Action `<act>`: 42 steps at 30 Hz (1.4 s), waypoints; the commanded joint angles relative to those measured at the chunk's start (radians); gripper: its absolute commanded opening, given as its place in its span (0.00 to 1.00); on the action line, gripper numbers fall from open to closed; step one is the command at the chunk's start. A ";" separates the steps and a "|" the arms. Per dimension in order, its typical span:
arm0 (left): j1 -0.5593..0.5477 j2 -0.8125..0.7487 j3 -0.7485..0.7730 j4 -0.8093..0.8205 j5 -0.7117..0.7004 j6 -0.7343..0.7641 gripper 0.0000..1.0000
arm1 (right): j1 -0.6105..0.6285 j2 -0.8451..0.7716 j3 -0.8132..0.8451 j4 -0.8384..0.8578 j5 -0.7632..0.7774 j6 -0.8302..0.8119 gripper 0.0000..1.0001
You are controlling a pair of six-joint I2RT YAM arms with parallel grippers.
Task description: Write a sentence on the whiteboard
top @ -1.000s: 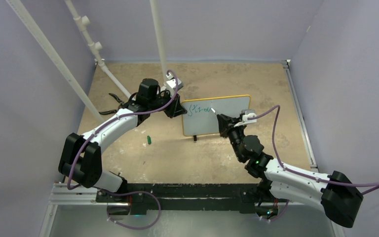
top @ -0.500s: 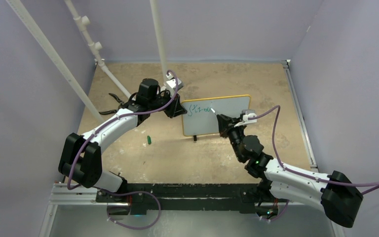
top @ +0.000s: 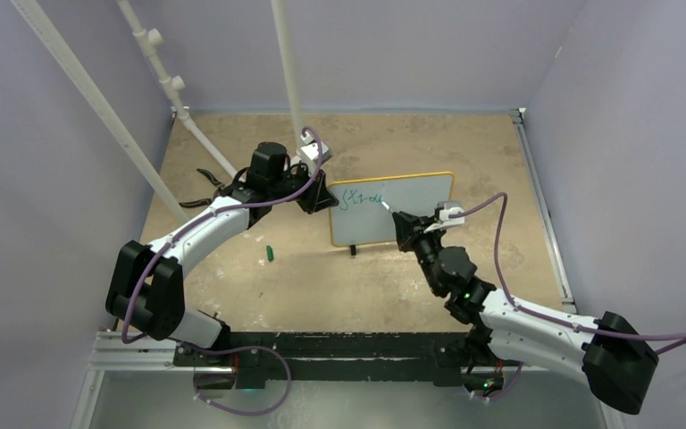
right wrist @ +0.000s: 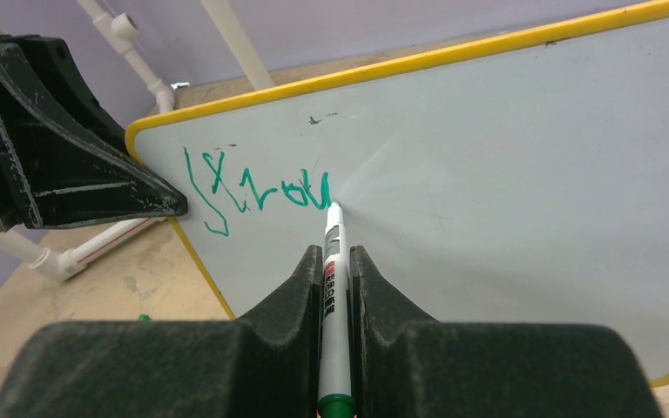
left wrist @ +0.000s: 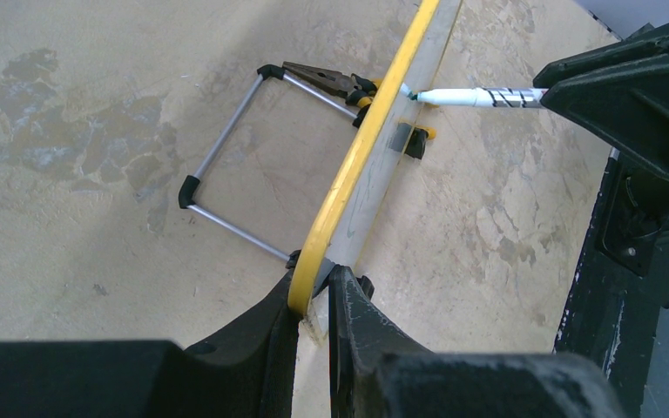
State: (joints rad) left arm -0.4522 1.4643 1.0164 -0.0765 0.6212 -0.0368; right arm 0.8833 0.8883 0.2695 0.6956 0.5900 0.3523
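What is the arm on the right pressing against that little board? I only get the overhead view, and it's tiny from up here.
Observer: A white marker, clamped between the right jaws, with its tip touching the whiteboard.
Operator: What has it written?
Observer: One line of green scrawl near the upper left corner, with the tip at its right end. I cannot read it as words.
Operator: What stops the board from tipping?
Observer: The left jaws pinch its yellow frame at the side edge. A wire stand also sits on the side away from the marker.
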 commanded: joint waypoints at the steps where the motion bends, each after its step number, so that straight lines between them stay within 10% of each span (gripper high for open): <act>1: -0.001 -0.019 0.001 0.004 -0.041 0.032 0.00 | -0.004 -0.044 -0.002 -0.009 0.039 -0.010 0.00; 42: 0.000 -0.019 0.001 0.003 -0.041 0.032 0.00 | -0.004 -0.019 0.000 -0.007 0.048 0.008 0.00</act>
State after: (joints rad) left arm -0.4530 1.4639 1.0164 -0.0769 0.6209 -0.0364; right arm 0.8825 0.8745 0.2649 0.6880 0.6151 0.3595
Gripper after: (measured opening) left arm 0.147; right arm 0.139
